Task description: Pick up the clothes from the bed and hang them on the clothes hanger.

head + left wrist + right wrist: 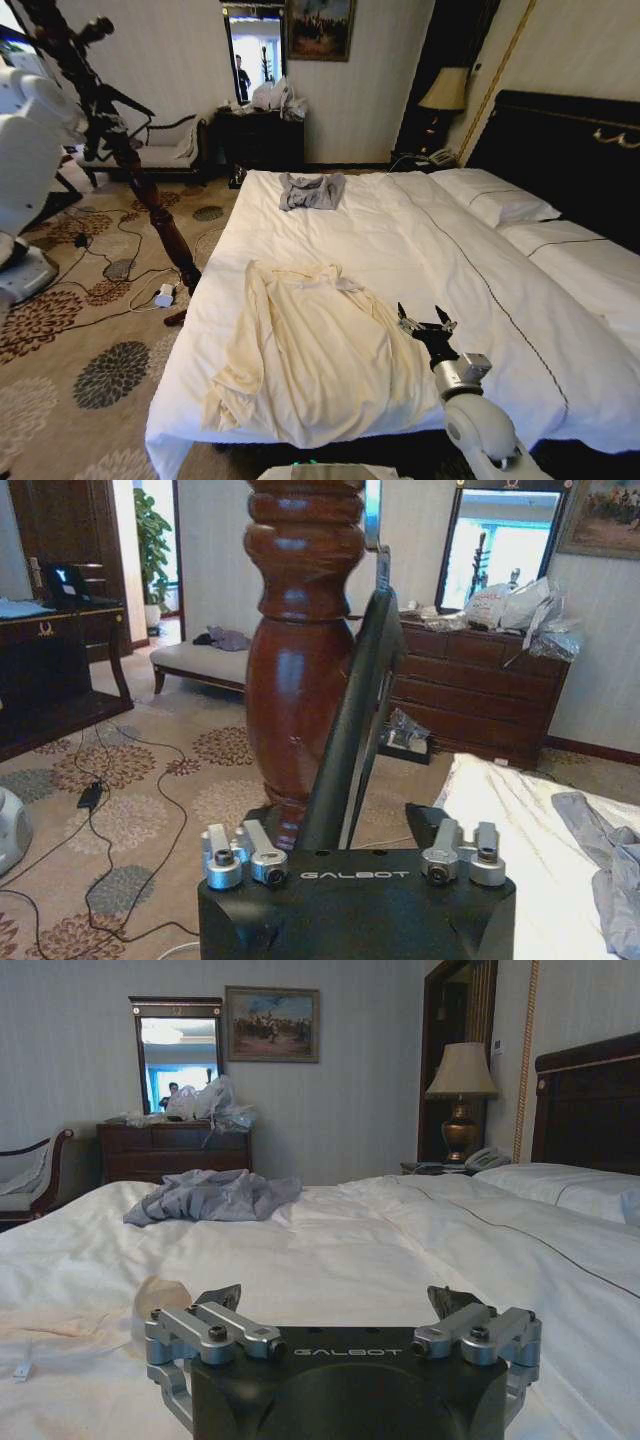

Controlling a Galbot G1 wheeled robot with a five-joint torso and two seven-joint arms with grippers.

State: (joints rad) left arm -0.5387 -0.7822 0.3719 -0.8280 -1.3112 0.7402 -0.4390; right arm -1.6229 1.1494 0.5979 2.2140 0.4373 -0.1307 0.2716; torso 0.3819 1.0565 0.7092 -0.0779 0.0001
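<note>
Clothes (300,350) lie spread flat on the near part of the bed (420,240), a cream robe-like garment with its collar toward the far side and its hem close to the near side edge; nothing has lifted it yet. The right gripper (426,322) hovers low over the white duvet just beside the garment's edge, on the side toward the pillows, its fingers spread apart and holding nothing; in the right wrist view the same open claw (337,1305) looks along the bed surface, with a fold of cream cloth (160,1298) next to one fingertip. The left gripper (352,830) is up beside the carved wooden post (300,660), closing on the clothes hanger (350,740), whose dark bar rises from between its fingers toward a slim silver hook at the top. In the head view that arm (30,120) sits high at the robot's left, off the bed and over the patterned carpet. A small grey garment (310,190) rests farther across the bed, well apart from the cream one. By my judgement the task is at an early stage: the hanger is still being grasped, and the garment is not yet gripped, lifted or hung, so nearly all the handling remains.
</note>
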